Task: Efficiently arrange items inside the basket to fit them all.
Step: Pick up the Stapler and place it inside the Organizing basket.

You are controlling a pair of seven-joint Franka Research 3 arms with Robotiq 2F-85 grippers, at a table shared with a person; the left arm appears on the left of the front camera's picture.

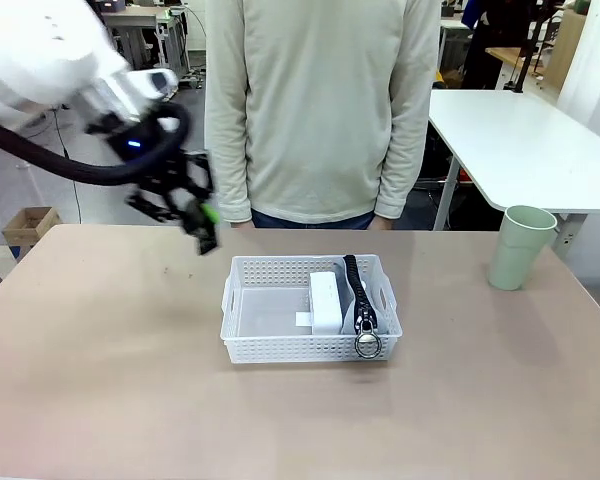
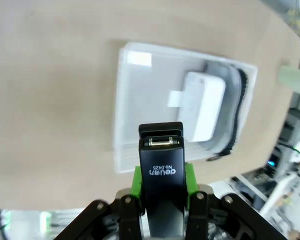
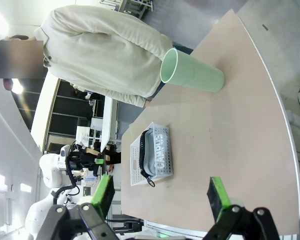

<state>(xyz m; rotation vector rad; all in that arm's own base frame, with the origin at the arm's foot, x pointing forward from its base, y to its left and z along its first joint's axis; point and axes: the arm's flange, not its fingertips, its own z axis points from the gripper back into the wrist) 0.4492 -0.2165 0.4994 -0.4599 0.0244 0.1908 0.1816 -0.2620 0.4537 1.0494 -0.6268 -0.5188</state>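
Note:
My left gripper (image 1: pixel 202 225) hangs above the table left of the basket (image 1: pixel 242 305), shut on a small black stapler (image 2: pixel 161 150) held between its green pads (image 2: pixel 137 180). From the left wrist view I look down on the white basket (image 2: pixel 121 105). In its right part a white rounded block (image 1: pixel 325 300) lies beside a grey zip pouch (image 1: pixel 361 300) with a metal ring (image 1: pixel 368 345). A pale green cup (image 1: pixel 521 247) stands upright on the table at far right. My right gripper (image 3: pixel 161 197) is open and holds nothing, well off from the cup (image 3: pixel 192 72) and basket (image 3: pixel 155 155).
A person in a pale sweater (image 1: pixel 320 110) stands at the table's far edge, right behind the basket. The basket's left half (image 1: pixel 270 310) is bare. Open tabletop (image 1: pixel 110 360) lies to the left and in front of the basket. A white table (image 1: pixel 520 140) stands behind at right.

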